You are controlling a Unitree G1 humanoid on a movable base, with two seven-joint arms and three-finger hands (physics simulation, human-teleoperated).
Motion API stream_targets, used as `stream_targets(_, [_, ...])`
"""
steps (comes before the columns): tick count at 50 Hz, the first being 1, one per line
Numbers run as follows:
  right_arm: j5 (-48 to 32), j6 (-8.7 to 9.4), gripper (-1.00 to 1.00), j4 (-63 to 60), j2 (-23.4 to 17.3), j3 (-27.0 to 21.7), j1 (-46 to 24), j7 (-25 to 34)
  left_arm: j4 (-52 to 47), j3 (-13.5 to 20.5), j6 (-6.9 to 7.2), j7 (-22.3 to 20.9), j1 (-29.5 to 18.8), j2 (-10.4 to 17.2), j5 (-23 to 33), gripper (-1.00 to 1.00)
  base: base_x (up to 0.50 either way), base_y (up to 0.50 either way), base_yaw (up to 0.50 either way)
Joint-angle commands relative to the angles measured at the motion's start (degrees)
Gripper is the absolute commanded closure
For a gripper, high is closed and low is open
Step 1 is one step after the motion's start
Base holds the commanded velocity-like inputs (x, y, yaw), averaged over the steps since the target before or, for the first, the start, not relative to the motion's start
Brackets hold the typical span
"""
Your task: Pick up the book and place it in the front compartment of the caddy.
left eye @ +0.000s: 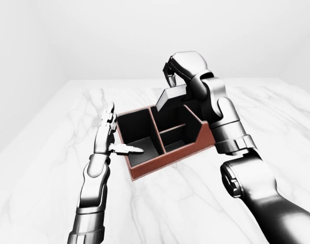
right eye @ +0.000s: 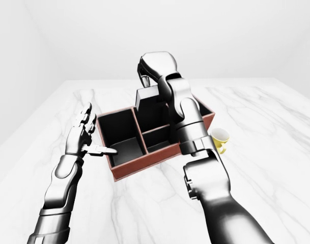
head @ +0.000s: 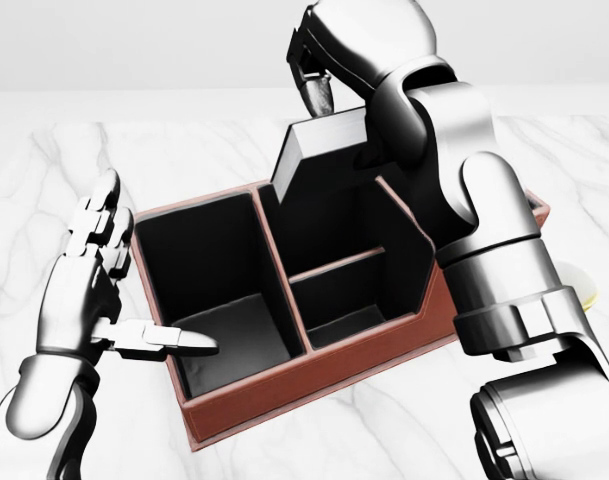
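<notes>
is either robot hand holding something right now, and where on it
The right robot hand grips the book by its upper end, above the caddy. The left robot hand is open and empty.

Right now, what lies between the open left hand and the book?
In the head view, the caddy's empty left compartment lies between the left hand and the book.
</notes>
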Motion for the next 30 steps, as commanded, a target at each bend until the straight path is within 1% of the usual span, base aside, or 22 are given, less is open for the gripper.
stream_targets(1, [-1.6,0.0,1.0,0.12,0.37,-0.62,0.8,-1.73,0.53,-0.01,0.0,0.16,-0.01,0.03,-0.16,-1.0,0.0,0.0,0.0])
stream_targets(7, [-1.8,0.0,1.0,1.2,0.28,-0.7,0.58,-2.32,0.27,-0.01,0.0,0.24,0.15,0.0,-0.13,-1.0,0.0,0.0,0.0])
stream_targets(22, [-2.67,0.0,1.0,6.57,-0.28,-0.47,-0.4,-6.66,0.45,-0.08,0.0,0.39,0.36,-0.12,-0.05,-1.0,0.0,0.0,0.0])
stream_targets(30, [-2.7,0.0,1.0,6.77,0.18,-0.3,-0.24,-6.61,-0.19,0.03,0.0,0.42,0.54,-0.04,-0.08,-1.0,0.0,0.0,0.0])
